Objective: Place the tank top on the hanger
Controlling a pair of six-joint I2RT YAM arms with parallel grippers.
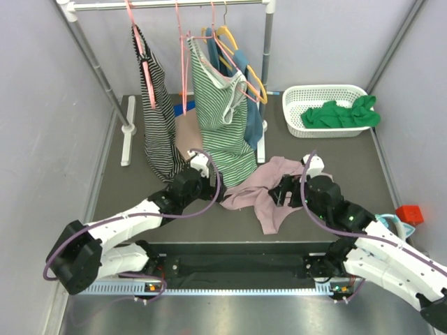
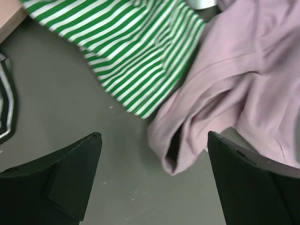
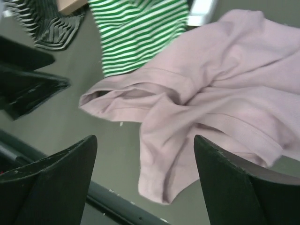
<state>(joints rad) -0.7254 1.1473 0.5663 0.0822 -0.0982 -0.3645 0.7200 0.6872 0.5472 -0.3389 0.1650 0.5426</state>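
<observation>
The dusty-pink tank top (image 1: 269,188) lay crumpled on the dark table (image 1: 133,202), right of centre and nearer the arms than the clothes rail (image 1: 167,5), on no hanger. Its far left edge lay against the hem of the green-and-white striped top (image 1: 223,118) hanging from the rail.

The left gripper (image 2: 154,136) hovered at the garment's left edge, jaws spread wide, with a rolled fold of pink fabric in the gap but nothing pinched. The right gripper (image 3: 145,138) stood on the right side, also spread wide and holding nothing, the cloth spilling below and beyond it.

Far behind, a thin salmon-pink hanger (image 1: 180,59) dangled from the rail between the black-and-white striped garment (image 1: 157,125) and the green one. It appeared bare, though that was hard to tell from the overhead view. A yellow hanger (image 1: 244,66) hung further right, and a white basket (image 1: 293,112) holding a bright green cloth (image 1: 342,115) sat at the far right of the table.

By the look of it, the task was at its opening step, taking hold of the garment. The next move seemingly called for each claw to close on a strap or the neckline rather than a random fold, so the top could be spread open. The hanger, well apart from the cloth, would also need fetching down.
</observation>
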